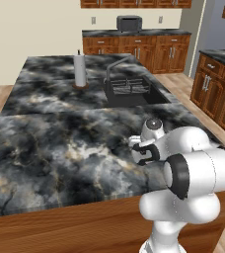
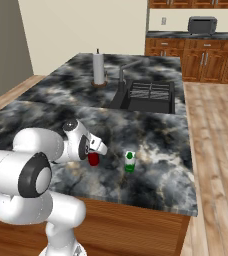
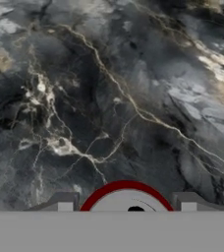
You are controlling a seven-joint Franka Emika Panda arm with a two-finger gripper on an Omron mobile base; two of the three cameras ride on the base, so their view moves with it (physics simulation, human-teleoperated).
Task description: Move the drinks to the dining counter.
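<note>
The marbled surface [image 2: 156, 130] spreads under and beyond the end effector [image 2: 95, 156], with a sink [image 2: 148, 97] set into it farther ahead and to the right. A paper towel roll [image 2: 99, 69] stands upright ahead, just left of the sink. A black toaster [image 2: 202, 24] sits on the far worktop, well apart. The end effector is clamped on the red can [image 2: 93, 159], one finger [image 3: 65, 203] at each side of its rim, low over the surface. The white and green carton [image 2: 130, 161] stands upright on the surface near its right.
</note>
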